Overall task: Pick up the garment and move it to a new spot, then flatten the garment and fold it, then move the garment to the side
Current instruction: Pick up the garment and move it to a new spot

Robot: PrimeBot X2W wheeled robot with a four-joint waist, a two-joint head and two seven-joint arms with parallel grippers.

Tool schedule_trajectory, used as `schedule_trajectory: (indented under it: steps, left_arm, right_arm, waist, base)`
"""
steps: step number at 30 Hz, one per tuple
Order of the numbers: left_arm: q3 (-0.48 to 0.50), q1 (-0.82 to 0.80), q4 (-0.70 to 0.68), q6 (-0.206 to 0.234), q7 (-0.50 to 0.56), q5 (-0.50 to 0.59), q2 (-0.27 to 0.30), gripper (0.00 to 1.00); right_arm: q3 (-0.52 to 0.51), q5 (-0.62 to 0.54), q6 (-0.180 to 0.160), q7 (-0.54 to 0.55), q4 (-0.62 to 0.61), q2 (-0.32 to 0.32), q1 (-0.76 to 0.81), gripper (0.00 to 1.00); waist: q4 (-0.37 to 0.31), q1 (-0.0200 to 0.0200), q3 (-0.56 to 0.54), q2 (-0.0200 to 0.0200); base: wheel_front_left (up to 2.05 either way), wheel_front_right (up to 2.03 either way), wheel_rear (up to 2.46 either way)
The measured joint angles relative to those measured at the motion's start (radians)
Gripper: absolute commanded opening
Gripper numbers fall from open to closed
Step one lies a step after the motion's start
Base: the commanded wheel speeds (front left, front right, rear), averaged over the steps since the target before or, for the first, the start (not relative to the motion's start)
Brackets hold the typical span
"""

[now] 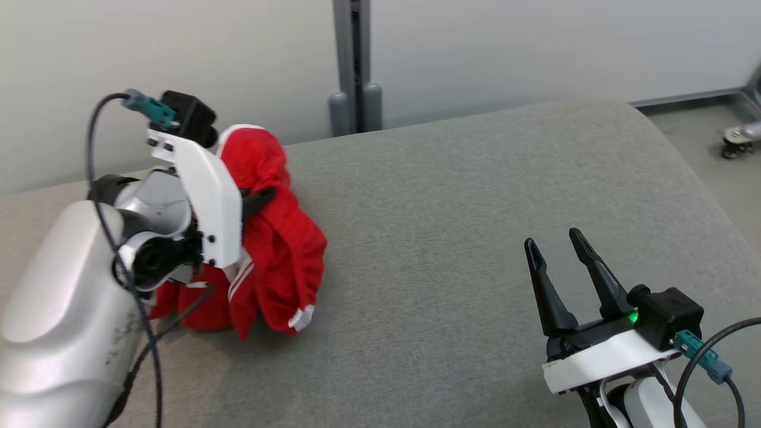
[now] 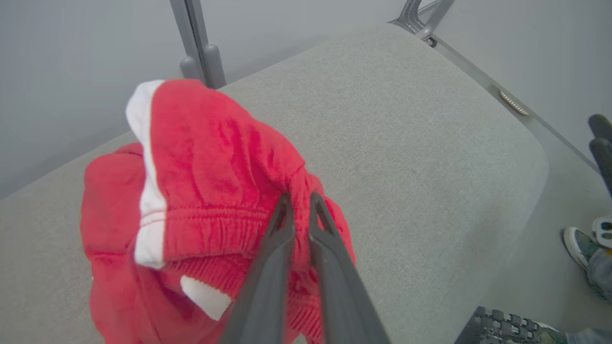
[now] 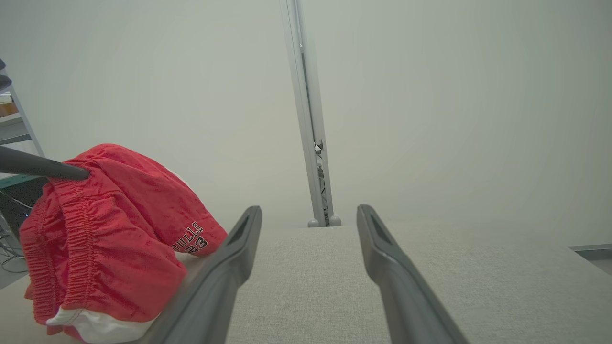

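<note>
A bunched pair of red shorts with white trim, the garment (image 1: pixel 279 249), hangs in a heap at the left of the grey padded table (image 1: pixel 475 208), its lower folds resting on the surface. My left gripper (image 1: pixel 261 199) is shut on the garment (image 2: pixel 205 157) near its elastic waistband, with the dark fingers (image 2: pixel 287 239) pinching the cloth. In the right wrist view the garment (image 3: pixel 110 229) shows black lettering, and a left finger (image 3: pixel 43 167) enters from the left. My right gripper (image 1: pixel 553 238) stands open and holds nothing above the table's front right, its fingers (image 3: pixel 239 239) spread wide.
A grey post (image 1: pixel 355 65) stands against the wall behind the table. The table's rounded right edge drops to the floor, where a caster wheel (image 1: pixel 734 142) stands. A person's shoe (image 2: pixel 581 246) is on the floor beyond the table's corner.
</note>
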Motion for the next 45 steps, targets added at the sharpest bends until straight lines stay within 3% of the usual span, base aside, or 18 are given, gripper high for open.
schedule_trajectory:
  steps: [7,12,20,25,26,27,28,38,45]
  left_arm:
    - [-0.077,-0.045,0.098,0.000,-0.053,0.019,-0.113,0.00]
    - [-0.109,-0.087,0.239,0.000,-0.140,0.015,-0.229,0.00]
    - [-0.199,-0.105,0.321,0.000,-0.237,-0.051,-0.306,0.00]
    - [-0.270,-0.129,0.376,0.000,-0.293,-0.085,-0.312,0.00]
    - [-0.286,-0.133,0.386,0.000,-0.300,-0.093,-0.314,0.10]
    - [-0.299,-0.136,0.394,0.000,-0.307,-0.101,-0.316,0.46]
    - [-0.313,-0.140,0.400,0.000,-0.312,-0.110,-0.316,1.00]
    - [-0.416,-0.174,0.377,0.000,-0.431,-0.179,-0.317,1.00]
    - [-0.451,-0.179,0.359,0.000,-0.575,-0.147,-0.280,1.00]
  right_arm:
    - [0.007,0.007,0.000,0.000,0.001,0.000,-0.014,1.00]
    - [0.007,0.012,0.000,0.000,-0.003,0.001,-0.019,1.00]
    - [0.017,0.012,0.000,0.000,0.006,0.004,-0.021,1.00]
    - [0.029,0.012,0.000,0.000,0.014,0.006,-0.033,1.00]
    - [0.030,0.012,0.000,0.000,0.015,0.005,-0.038,1.00]
    - [0.032,0.012,0.000,0.000,0.015,0.005,-0.041,1.00]
    - [0.034,0.012,0.000,0.000,0.016,0.005,-0.041,1.00]
    - [0.002,0.012,0.000,0.000,0.024,-0.021,-0.036,1.00]
    - [-0.031,0.004,0.000,0.000,0.016,-0.042,-0.018,1.00]
  waist:
    - [-0.091,0.0000,0.028,0.0000]
    - [-0.142,0.0000,0.069,0.0000]
    - [-0.169,0.0000,0.098,0.0000]
    - [-0.162,0.0000,0.102,0.0000]
    - [-0.160,0.0000,0.101,0.0000]
    - [-0.158,0.0000,0.100,0.0000]
    - [-0.155,0.0000,0.099,0.0000]
    - [-0.101,0.0000,0.072,0.0000]
    - [-0.046,0.0000,0.043,-0.0001]
  base:
    - [0.00,0.00,0.00]
    - [0.00,0.00,0.00]
    - [0.00,0.00,0.00]
    - [0.00,0.00,0.00]
    - [0.00,0.00,0.00]
    - [0.00,0.00,0.00]
    - [0.00,0.00,0.00]
    - [0.00,0.00,0.00]
    - [0.00,0.00,0.00]
